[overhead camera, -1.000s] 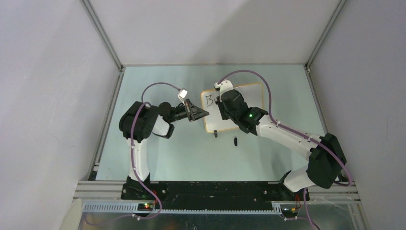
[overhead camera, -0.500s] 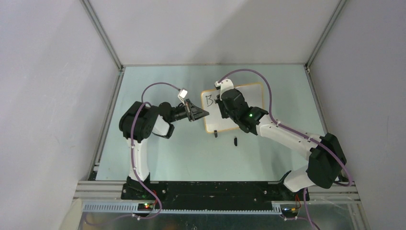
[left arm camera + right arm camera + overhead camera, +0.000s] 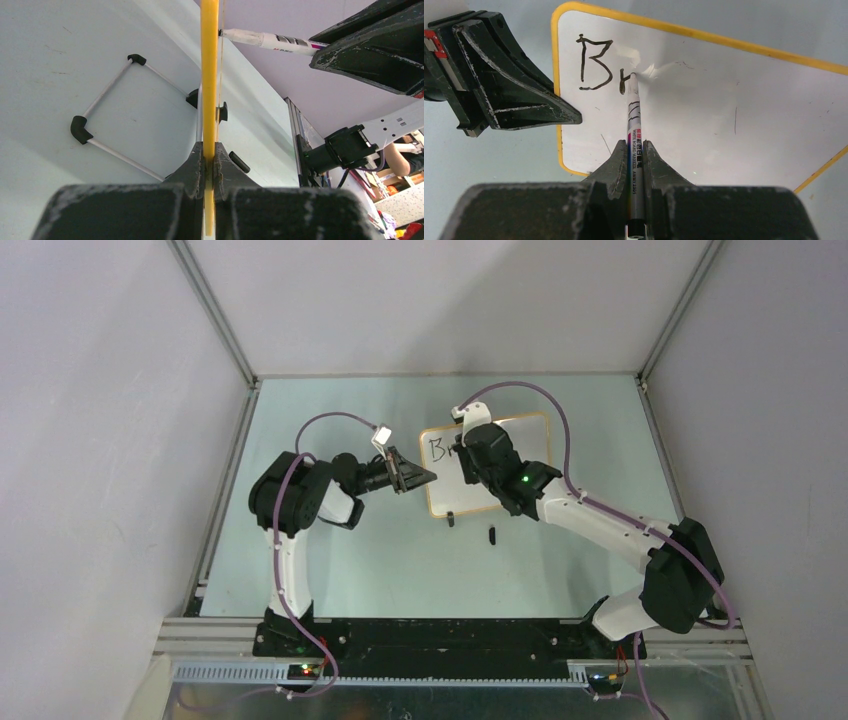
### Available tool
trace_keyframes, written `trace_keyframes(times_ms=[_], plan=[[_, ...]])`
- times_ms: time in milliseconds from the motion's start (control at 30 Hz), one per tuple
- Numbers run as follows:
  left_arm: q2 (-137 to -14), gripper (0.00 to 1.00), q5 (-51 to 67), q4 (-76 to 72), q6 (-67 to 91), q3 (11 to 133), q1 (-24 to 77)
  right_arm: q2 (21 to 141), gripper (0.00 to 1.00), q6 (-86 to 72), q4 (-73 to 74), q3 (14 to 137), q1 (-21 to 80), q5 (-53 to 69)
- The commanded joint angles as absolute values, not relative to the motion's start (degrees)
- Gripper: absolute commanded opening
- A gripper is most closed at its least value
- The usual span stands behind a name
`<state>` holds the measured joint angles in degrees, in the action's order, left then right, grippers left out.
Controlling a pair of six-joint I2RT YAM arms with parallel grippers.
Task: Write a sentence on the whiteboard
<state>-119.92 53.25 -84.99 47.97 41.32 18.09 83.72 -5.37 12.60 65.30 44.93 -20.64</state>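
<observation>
From above, we see the whiteboard [image 3: 530, 445] on the table [image 3: 400, 560] between both arms, with the left claw [image 3: 425, 477] at its left edge and the right claw [image 3: 462, 452] over its upper left. The left wrist view shows that claw pinching the whiteboard's thin yellow edge. We judge it light, stiff and apt to slide, so best held by the rim, clear of the ink. The right wrist view shows the right claw pinching a marker [image 3: 635, 130], its tip touching the surface just after the lettering [image 3: 596, 67] "Br".

Whiteboard [image 3: 749, 150] reads "Br" in blk; marker [image 3: 636, 142] label too sm. to read.
</observation>
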Motion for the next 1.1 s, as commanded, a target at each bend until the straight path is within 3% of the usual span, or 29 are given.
trace_keyframes(times_ms=[0, 400, 1067], plan=[[-118.4, 0.00, 56.1, -87.8, 46.8, 41.0, 18.8, 82.8, 0.00, -5.4, 12.0, 67.1, 43.9, -23.4], [-118.3, 0.00, 56.1, -87.7, 46.8, 40.9, 18.8, 76.0, 0.00, -5.4, 10.3, 63.0, 44.3, -21.1], [-118.3, 0.00, 56.1, -87.7, 46.8, 40.9, 18.9, 79.9, 0.00, -6.4, 11.9, 62.5, 43.1, -20.7]])
